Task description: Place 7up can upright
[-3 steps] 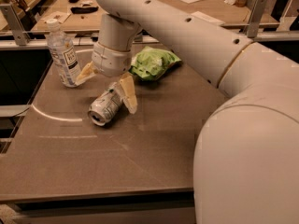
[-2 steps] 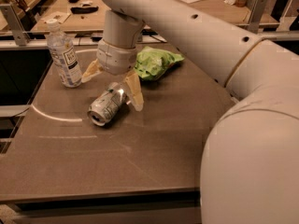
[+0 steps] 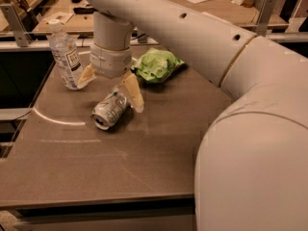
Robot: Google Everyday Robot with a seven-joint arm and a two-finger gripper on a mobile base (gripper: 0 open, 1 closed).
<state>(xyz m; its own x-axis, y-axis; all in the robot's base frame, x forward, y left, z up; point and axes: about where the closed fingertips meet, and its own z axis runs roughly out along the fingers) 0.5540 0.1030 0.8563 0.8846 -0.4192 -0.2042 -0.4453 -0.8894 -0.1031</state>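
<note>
The 7up can (image 3: 109,110), silver with green and white markings, lies on its side on the brown table (image 3: 96,162), its top end facing the front left. My gripper (image 3: 109,86) hangs just above and behind the can, pointing down. Its two tan fingers are spread wide: one fingertip (image 3: 86,76) is at the left near the bottle, the other (image 3: 133,93) is at the can's right side. The fingers hold nothing.
A clear plastic bottle (image 3: 65,55) with a white label stands at the table's back left. A green chip bag (image 3: 156,64) lies behind the can at the right. My large white arm fills the right side of the view. The table's front edge runs along the bottom.
The gripper has shifted slightly left and up, staying open. The can, bottle and bag have not moved.
</note>
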